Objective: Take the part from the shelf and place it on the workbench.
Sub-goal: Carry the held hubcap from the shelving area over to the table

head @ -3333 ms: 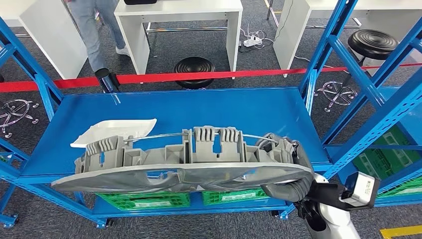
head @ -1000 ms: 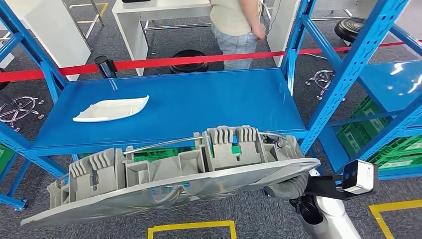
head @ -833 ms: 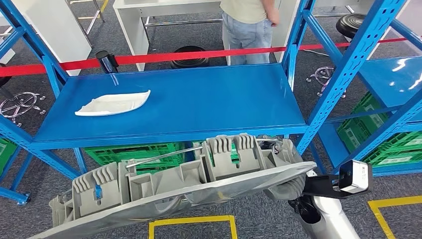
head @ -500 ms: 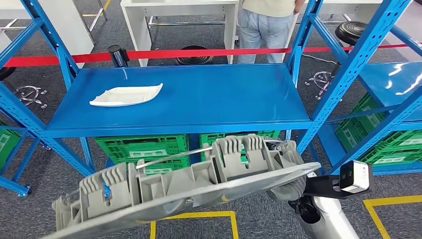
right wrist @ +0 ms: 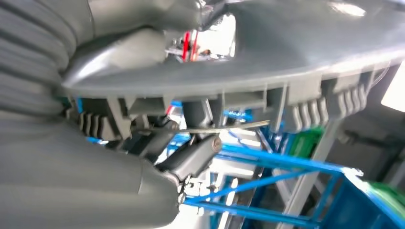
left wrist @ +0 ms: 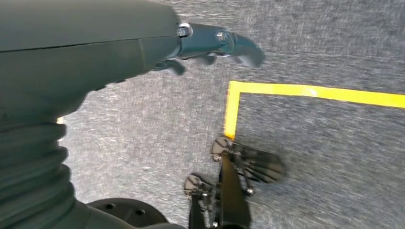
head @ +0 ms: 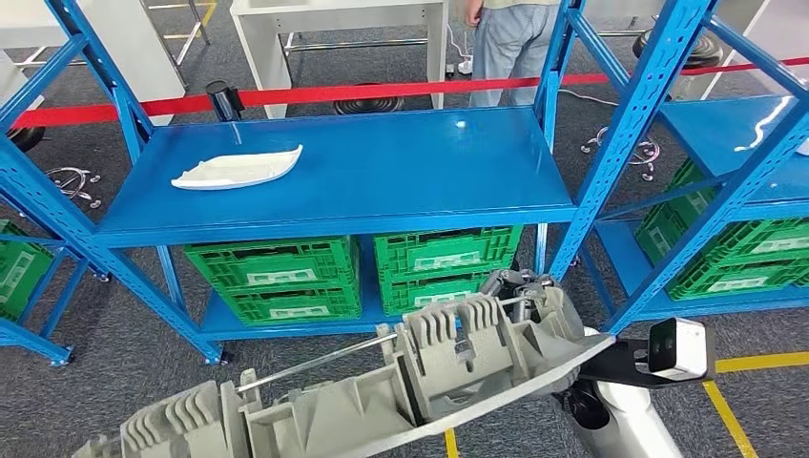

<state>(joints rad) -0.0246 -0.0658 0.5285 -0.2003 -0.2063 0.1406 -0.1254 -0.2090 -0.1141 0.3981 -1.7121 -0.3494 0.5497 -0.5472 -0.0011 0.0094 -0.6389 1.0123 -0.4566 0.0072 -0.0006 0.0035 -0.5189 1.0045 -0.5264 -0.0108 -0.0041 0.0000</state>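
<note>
A long grey plastic part (head: pixel 382 401) with ribbed clips and a thin metal rod hangs in front of me, away from the blue shelf (head: pixel 382 181), sloping down toward my left. My right hand (head: pixel 534 305) grips its right end, fingers wrapped over the edge. In the right wrist view the part (right wrist: pixel 296 57) runs across close to the camera, with a dark finger (right wrist: pixel 191 157) hooked under it. My left hand (left wrist: pixel 215 43) hangs over the grey carpet, fingers apart, holding nothing.
A white curved part (head: pixel 237 168) lies on the shelf's left side. Green crates (head: pixel 277 277) sit on the lower level. More blue racking (head: pixel 725 191) stands at right. A person (head: pixel 506 38) stands behind red barrier tape (head: pixel 382 93). Yellow floor tape (head: pixel 763 363) marks the carpet.
The whole view has backed away from the shelf. The part, still in front of the shelf in my right hand, is about where it was, only slightly more tilted. The person behind walked to the right.
</note>
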